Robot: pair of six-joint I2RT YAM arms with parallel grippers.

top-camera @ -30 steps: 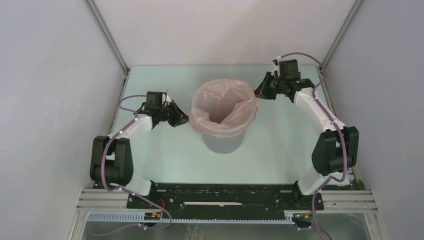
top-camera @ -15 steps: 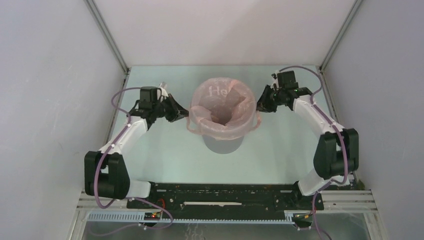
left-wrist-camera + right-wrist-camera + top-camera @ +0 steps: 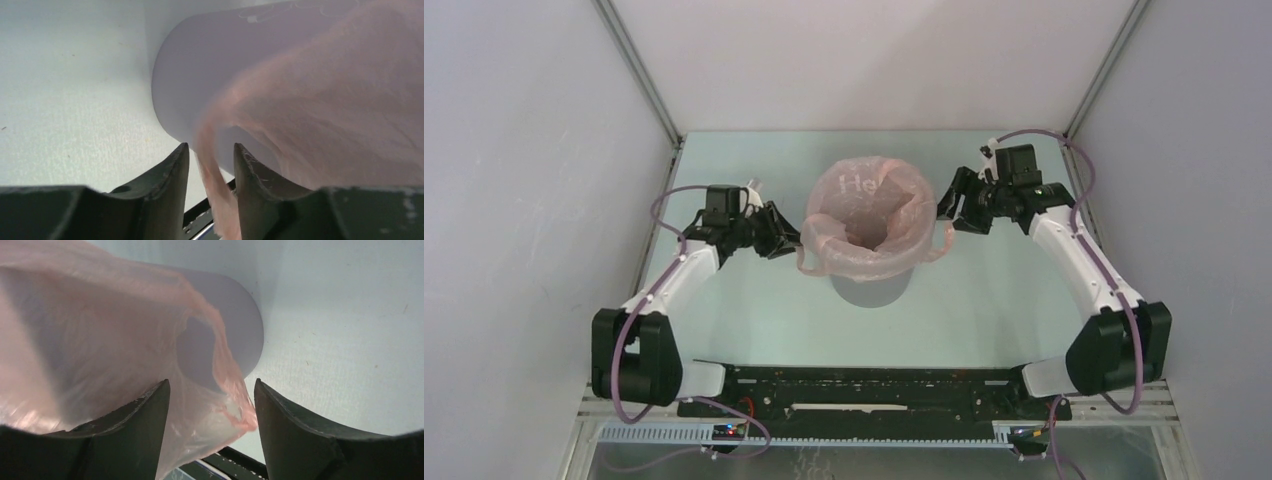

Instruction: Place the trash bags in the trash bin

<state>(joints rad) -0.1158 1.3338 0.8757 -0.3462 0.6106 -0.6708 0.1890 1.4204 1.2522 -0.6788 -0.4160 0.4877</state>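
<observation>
I see the pink trash bag point(image 3: 864, 212) draped over the rim of the grey bin point(image 3: 870, 290), mid of the table point(image 3: 754, 320), mouth open, handle loops hanging outside on both sides. L gripper point(image 3: 788, 240) is just beside the bin's left side, fingers narrowly apart w/ a film strand btwn them, not pinched. R gripper point(image 3: 952, 212) has fingers wide apart, loose loop btwn. Bin wall sits right ahead of both.

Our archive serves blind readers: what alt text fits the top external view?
A pale-pink trash bag drapes over the rim of a grey bin on the table; the left gripper and right gripper flank it at the bag's edges.
</observation>
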